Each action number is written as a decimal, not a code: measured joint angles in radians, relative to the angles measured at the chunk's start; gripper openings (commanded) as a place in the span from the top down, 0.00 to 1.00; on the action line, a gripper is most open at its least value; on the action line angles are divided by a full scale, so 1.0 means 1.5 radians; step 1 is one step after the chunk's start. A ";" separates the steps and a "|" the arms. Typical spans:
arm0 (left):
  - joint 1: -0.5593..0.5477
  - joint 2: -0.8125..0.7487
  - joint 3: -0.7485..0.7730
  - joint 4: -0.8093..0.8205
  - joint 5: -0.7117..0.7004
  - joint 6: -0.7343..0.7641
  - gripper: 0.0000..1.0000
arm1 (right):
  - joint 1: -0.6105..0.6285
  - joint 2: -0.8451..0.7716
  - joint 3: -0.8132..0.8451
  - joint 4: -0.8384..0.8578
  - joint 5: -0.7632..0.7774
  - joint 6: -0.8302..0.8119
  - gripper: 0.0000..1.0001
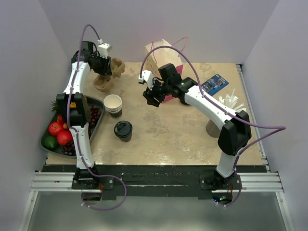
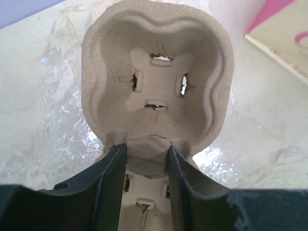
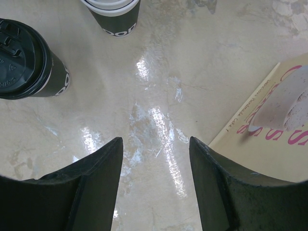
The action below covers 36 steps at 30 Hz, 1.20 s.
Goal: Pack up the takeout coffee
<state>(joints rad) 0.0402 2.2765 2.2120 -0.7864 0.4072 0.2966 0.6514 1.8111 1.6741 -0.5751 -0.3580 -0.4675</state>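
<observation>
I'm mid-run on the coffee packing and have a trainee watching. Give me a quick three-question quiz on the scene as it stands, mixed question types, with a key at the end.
1. True or false: the left end effector is clamped on the middle bridge of the brown moulded-pulp cup carrier.
2. Fill in: the right end effector is ____ and holds nothing.
3. Where is the black-lidded dark paper coffee cup?
A) seated in the carrier
B) upright on the beige tabletop, just nearer the arm bases than the stacked lidless white-rimmed paper cups
C) held by the right end effector

Key: 1 true; 2 open; 3 B.
</observation>
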 measured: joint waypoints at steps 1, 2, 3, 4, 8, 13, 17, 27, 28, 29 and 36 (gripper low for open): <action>0.011 0.000 0.006 0.005 -0.002 -0.016 1.00 | 0.000 0.000 0.000 0.000 0.000 0.001 0.39; 0.025 0.000 0.006 0.011 0.020 -0.039 1.00 | 0.000 0.000 0.000 0.000 0.000 0.002 0.39; 0.034 0.000 0.006 0.013 0.032 -0.047 1.00 | 0.000 0.000 0.000 0.000 0.000 0.002 0.39; 0.040 -0.001 0.006 0.014 0.012 -0.030 1.00 | 0.000 0.000 0.000 0.000 0.000 0.002 0.39; 0.032 -0.006 -0.010 0.007 -0.082 0.039 1.00 | 0.000 0.000 0.000 0.000 0.000 0.002 0.39; 0.002 0.023 0.079 -0.070 -0.027 0.013 1.00 | 0.000 0.001 0.000 0.001 0.001 0.004 0.39; 0.023 0.023 0.068 -0.061 0.084 -0.037 1.00 | -0.007 0.018 0.018 0.016 -0.004 0.050 0.36; 0.081 0.009 -0.088 0.007 0.259 -0.083 1.00 | -0.031 0.217 0.203 0.146 -0.053 0.340 0.24; 0.080 0.009 -0.088 0.017 0.273 -0.089 1.00 | -0.029 0.237 0.219 0.158 -0.053 0.368 0.24; 0.080 0.009 -0.088 0.029 0.287 -0.095 1.00 | -0.027 0.257 0.234 0.172 -0.051 0.393 0.25; 0.073 0.009 -0.091 0.069 0.335 -0.116 1.00 | -0.005 0.348 0.281 0.263 -0.018 0.535 0.23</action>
<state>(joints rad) 0.1501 2.2906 2.0762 -0.6834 0.9100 0.1219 0.6437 2.3329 2.0956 -0.1810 -0.3855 0.3351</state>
